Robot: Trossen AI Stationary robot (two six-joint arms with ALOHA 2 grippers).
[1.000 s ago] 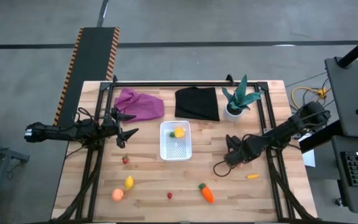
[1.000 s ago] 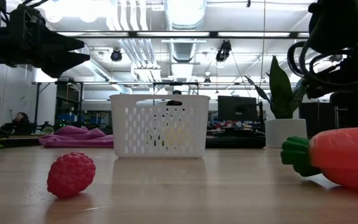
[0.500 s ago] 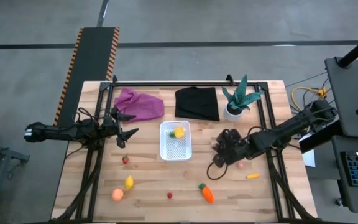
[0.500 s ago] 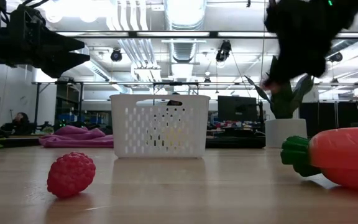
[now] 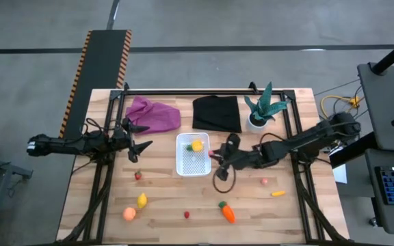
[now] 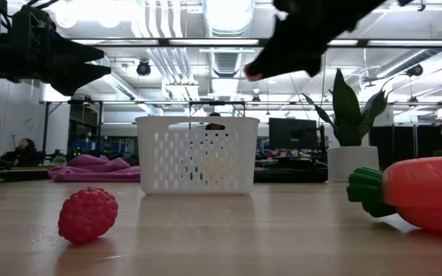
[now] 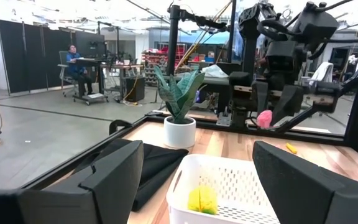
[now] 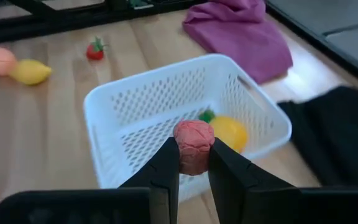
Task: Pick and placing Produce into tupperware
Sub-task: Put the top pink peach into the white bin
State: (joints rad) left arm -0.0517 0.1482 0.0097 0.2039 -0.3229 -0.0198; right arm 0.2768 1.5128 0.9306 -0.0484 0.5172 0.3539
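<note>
My right gripper [image 5: 215,155] is shut on a small pink-red berry [image 8: 193,145] and hovers at the right rim of the white perforated tub [image 5: 193,162]. A yellow fruit with a green top lies in the tub. My left gripper [image 5: 141,146] waits open, raised left of the tub. On the table lie a strawberry [image 5: 138,175], a lemon [image 5: 142,200], a peach [image 5: 129,213], a red berry [image 5: 187,214], a carrot [image 5: 227,212] and a pink berry [image 5: 265,181]. The low view shows the held berry [image 6: 252,73] well above the tub [image 6: 196,153]. My right gripper pinches the berry [image 8: 193,153] between its two fingers [image 8: 166,163], at their free ends. The fingers slant down from the table's right side. The berry is lifted clear of the table, above the tub's rim [image 8: 185,186].
A purple cloth [image 5: 154,113] and a black cloth [image 5: 217,113] lie along the far side, with a potted plant [image 5: 262,109] to their right. A small orange piece [image 5: 278,193] lies near the right edge. Black frame rails [image 5: 101,184] run along both sides.
My right gripper has closed on a berry and travelled from the right part of the table toward the left, up to the tub's right rim, carrying the berry above the table. One pink berry has come into view where the gripper was.
</note>
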